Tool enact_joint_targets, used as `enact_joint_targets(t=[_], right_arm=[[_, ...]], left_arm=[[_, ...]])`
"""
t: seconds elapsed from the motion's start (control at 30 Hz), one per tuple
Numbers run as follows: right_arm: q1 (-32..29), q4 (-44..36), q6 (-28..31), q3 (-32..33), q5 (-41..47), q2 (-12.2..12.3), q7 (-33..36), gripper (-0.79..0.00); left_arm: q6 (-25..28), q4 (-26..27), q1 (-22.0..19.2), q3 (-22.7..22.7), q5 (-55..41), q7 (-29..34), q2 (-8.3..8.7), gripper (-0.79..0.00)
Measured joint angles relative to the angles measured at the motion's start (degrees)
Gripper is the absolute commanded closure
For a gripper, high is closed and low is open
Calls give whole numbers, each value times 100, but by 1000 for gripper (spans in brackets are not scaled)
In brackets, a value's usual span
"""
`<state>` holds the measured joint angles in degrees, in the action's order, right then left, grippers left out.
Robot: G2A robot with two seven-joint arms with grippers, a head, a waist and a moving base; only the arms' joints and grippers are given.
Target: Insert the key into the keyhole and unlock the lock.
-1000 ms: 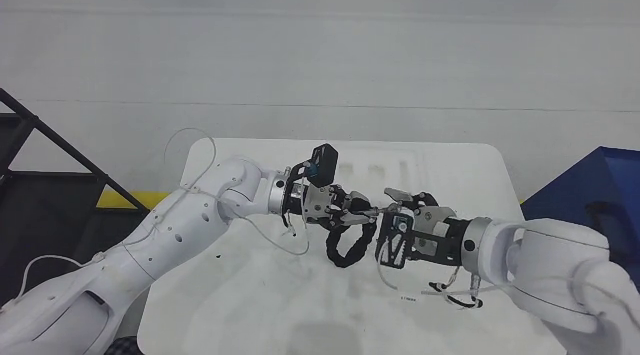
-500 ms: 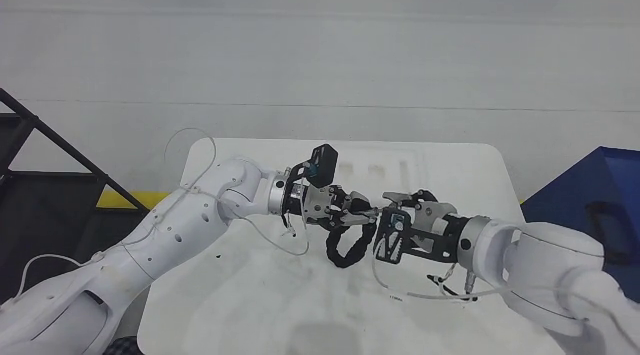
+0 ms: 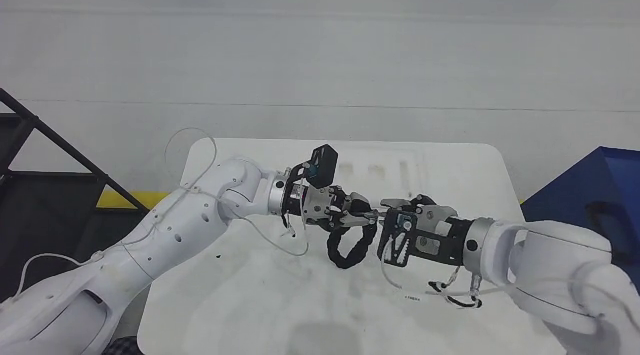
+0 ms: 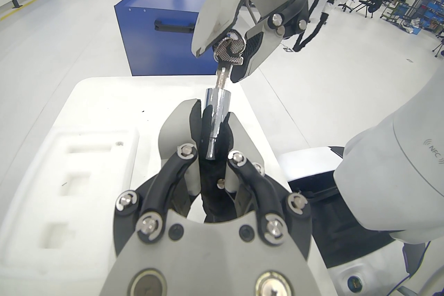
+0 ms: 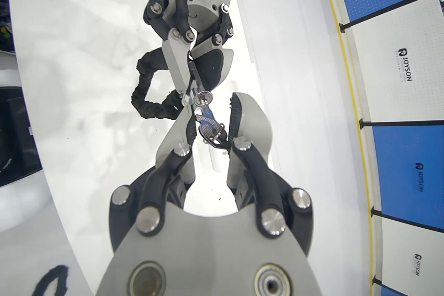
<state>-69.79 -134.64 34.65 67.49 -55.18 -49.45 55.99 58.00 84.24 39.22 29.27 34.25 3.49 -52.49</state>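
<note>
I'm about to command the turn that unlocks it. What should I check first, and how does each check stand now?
1. The lock cylinder is clamped in the left gripper: ok.
2. The key is held by its head in the right gripper: ok, as far as the wrist views show.
3. The blade is in the keyhole: ok.
4. The blade is fully seated: cannot tell; some of it shows outside the cylinder.
5. The key is in line with the cylinder: ok, roughly.
6. The black cable is clear of the key: ok; it loops off beside the left gripper.
</note>
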Motion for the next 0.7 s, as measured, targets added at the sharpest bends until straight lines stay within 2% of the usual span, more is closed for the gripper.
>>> enact_joint_targets(t=[0.23, 0.7], right_arm=[[-100, 0, -293, 184, 837, 23, 188, 0], [-144, 241, -1151, 302, 1735, 11, 206, 0]], left_arm=[[0, 10, -25, -36, 43, -39, 5, 0], [-1, 59, -65, -123, 141, -111, 9, 0]])
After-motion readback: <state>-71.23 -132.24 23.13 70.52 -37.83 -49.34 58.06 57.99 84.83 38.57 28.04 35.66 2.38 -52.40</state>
